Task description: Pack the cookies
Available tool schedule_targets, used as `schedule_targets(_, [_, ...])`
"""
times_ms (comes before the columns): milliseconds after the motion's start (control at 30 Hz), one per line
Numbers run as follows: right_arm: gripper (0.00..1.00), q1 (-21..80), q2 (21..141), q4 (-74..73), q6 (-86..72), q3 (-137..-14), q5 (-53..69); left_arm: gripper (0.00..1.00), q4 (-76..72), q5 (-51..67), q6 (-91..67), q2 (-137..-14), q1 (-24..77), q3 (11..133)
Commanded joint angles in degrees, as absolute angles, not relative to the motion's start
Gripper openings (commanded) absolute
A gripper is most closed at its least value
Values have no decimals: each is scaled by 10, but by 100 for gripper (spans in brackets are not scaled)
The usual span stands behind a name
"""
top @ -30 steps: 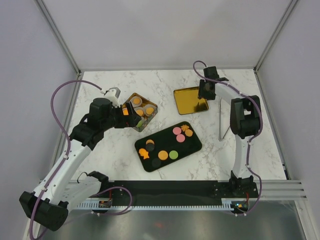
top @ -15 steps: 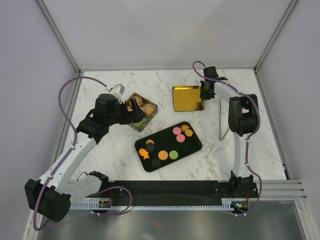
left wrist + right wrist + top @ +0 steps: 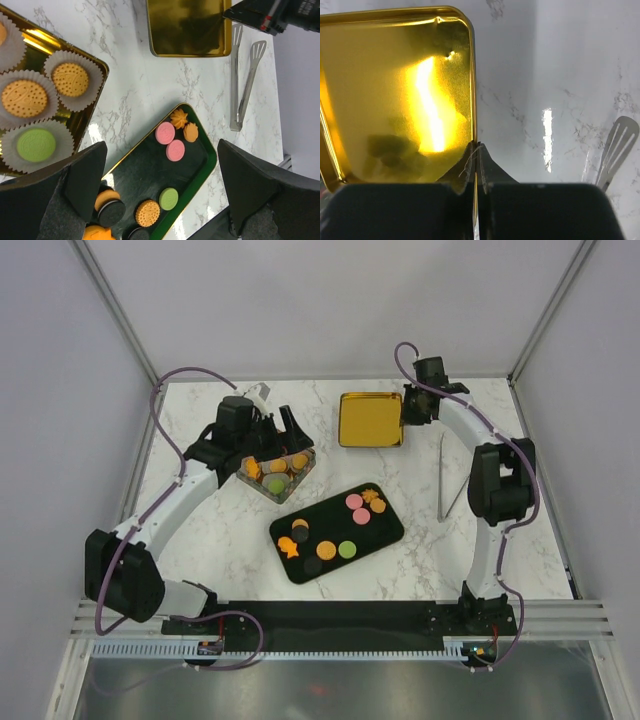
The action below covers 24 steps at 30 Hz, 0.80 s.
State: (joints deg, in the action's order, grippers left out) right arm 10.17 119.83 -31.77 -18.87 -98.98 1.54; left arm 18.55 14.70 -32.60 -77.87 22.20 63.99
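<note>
Left gripper (image 3: 281,424): jaws wide apart, nothing between them, hovering over the far corner of the gold tin (image 3: 97,100). The tin sits at 10 o'clock from the black tray (image 3: 385,530). It holds white paper cups (image 3: 70,80), and the visible ones hold one cookie each, orange ones and a green one.

The rest of the cookies (image 3: 175,150) are loose on the black tray at mid-table: pink, orange, green, dark sandwich, a few orange flower shapes.

Gold lid (image 3: 370,420) is at 12 o'clock from the tray, inside facing up. Right gripper (image 3: 476,150): jaws pinched together on the lid's right rim. The lid is possibly lifted slightly, can't confirm.

Metal tongs (image 3: 445,480) lie flat on the table at 3 o'clock, well apart from the tray.
</note>
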Motion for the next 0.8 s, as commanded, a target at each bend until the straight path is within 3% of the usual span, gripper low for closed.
schedule_targets(0, [0, 125, 1110, -306, -202, -979, 41, 100, 145, 177, -360, -810, 211, 686])
schedule_targets(600, [0, 214, 971, -253, -249, -878, 148, 98, 92, 234, -400, -898, 188, 744])
schedule_targets(767, [0, 221, 956, -239, -261, -855, 156, 84, 69, 250, -419, -890, 181, 720])
